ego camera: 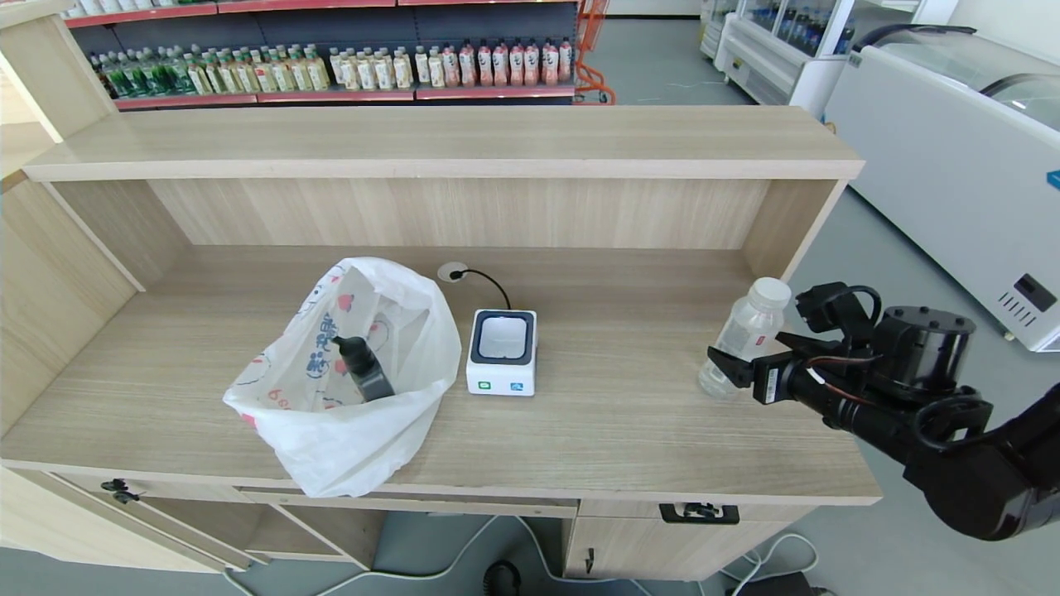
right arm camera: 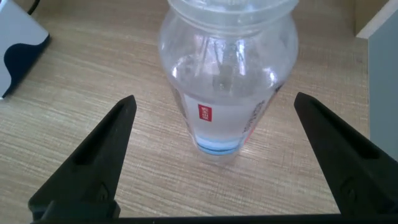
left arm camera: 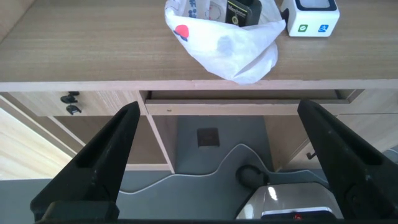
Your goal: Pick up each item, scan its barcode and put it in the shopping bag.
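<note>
Standing upright near the wooden counter's (ego camera: 621, 414) right edge is a clear bottle (ego camera: 745, 331). A scanner (ego camera: 502, 352) sits mid-counter just beside the bag (ego camera: 331, 447), which holds a dark bottle (ego camera: 364, 372). Drink shelves (ego camera: 331, 70) and freezers (ego camera: 952, 141) lie behind. The right gripper (right arm camera: 216, 106) is spread wide, flanking the clear bottle without touching it. The left gripper (left arm camera: 219, 109) is wide and empty, raised in front of the counter.

light: bright, even | shadows: soft and short under shopping bag (ego camera: 348, 430) and scanner (ego camera: 502, 364) on desk (ego camera: 629, 414) | glare: pale sheen on freezer lid (ego camera: 952, 62), glints on water bottle (right arm camera: 224, 81) | distortion: head view bows desk edges
</note>
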Robot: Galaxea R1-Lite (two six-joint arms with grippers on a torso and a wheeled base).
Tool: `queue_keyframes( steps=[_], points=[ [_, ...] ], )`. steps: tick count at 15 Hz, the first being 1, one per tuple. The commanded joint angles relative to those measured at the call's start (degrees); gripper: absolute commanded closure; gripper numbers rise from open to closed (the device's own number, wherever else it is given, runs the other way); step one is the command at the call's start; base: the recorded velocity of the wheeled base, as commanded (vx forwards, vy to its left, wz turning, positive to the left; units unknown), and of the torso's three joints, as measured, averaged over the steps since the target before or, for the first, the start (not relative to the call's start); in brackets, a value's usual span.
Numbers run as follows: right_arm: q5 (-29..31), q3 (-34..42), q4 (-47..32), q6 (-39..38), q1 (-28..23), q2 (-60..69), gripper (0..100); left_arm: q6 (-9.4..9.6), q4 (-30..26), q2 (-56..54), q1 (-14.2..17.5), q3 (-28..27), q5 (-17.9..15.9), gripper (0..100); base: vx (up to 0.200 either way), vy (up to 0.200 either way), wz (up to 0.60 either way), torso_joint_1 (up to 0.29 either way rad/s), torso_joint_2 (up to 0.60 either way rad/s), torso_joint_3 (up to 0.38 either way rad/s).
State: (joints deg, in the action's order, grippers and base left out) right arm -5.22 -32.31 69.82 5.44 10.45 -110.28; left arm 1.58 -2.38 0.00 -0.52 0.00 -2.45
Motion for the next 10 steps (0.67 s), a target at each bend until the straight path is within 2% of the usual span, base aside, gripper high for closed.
queue_keyframes(
  steps=[1,10],
  points=[
    [-0.1,-1.4,0.0,-0.1,0.4,-1.7,0,0.0,0.0,0.1,0.0,0.0,0.0,0,0.0,0.0,0.0,0.0,0.0,0.0],
    [-1.7,-4.0,2.9,-0.2,1.8,-5.5,0,0.0,0.0,0.1,0.0,0.0,0.0,0,0.0,0.0,0.0,0.0,0.0,0.0]
  ],
)
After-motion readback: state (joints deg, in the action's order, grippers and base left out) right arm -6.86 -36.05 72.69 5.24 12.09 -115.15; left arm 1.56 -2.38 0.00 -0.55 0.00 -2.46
